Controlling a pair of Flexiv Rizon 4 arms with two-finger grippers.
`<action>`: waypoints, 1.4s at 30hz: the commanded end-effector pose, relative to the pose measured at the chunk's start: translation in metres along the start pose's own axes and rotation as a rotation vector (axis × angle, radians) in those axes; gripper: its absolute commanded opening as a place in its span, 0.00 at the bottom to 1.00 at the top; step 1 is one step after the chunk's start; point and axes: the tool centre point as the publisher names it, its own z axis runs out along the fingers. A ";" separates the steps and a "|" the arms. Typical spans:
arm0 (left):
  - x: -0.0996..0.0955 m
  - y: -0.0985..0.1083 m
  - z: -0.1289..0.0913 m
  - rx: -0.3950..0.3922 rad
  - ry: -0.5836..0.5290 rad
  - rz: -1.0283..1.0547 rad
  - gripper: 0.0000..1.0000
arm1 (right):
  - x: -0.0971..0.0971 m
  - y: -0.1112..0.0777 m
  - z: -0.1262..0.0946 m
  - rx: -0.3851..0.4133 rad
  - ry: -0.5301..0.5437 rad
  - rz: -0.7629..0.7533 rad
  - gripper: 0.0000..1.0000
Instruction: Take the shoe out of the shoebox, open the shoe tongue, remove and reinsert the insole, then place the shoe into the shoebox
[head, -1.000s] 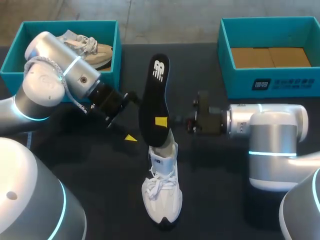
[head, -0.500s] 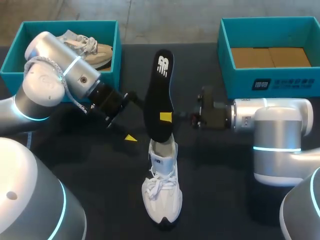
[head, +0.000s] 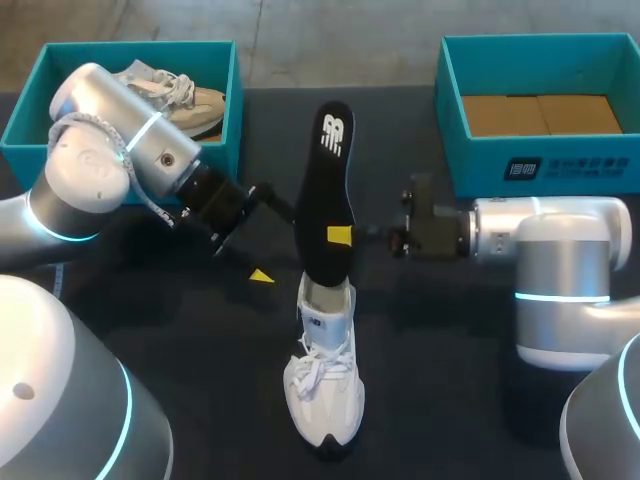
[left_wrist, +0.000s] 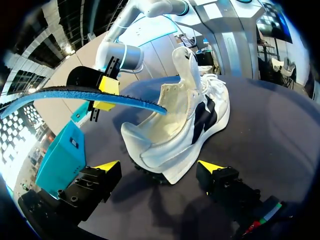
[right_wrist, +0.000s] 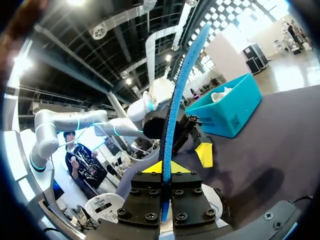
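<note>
A white shoe (head: 325, 390) lies on the dark table, toe toward me, its tongue pulled up. In the left wrist view the shoe (left_wrist: 185, 125) sits just ahead of my left gripper (left_wrist: 160, 167), whose fingers stand open and wide apart. My right gripper (head: 345, 236) is shut on a black insole (head: 328, 195) with a blue underside, held on edge. The insole's lower end hangs over the shoe's opening. In the right wrist view the insole (right_wrist: 175, 100) rises from between the closed fingers of my right gripper (right_wrist: 164, 167). My left gripper (head: 268, 235) stands just left of the insole.
A teal shoebox (head: 30, 110) at the back left holds a beige shoe (head: 180, 100). A second teal shoebox (head: 455, 130) at the back right holds only brown cardboard. My left arm's elbow (head: 100, 160) stands in front of the left box.
My right gripper has drawn to the right with the insole, which now stands more upright over the shoe's heel. The left arm and the shoe have kept still.
</note>
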 end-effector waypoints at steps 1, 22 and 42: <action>0.000 0.001 0.001 0.001 0.000 0.001 1.00 | 0.001 0.005 -0.003 0.015 -0.001 0.000 0.00; 0.000 0.001 0.001 0.001 0.000 0.001 1.00 | 0.002 -0.006 -0.010 -0.001 -0.011 0.019 0.00; 0.000 0.001 0.001 0.001 0.000 0.001 1.00 | -0.003 -0.023 -0.008 -0.011 -0.015 0.061 0.00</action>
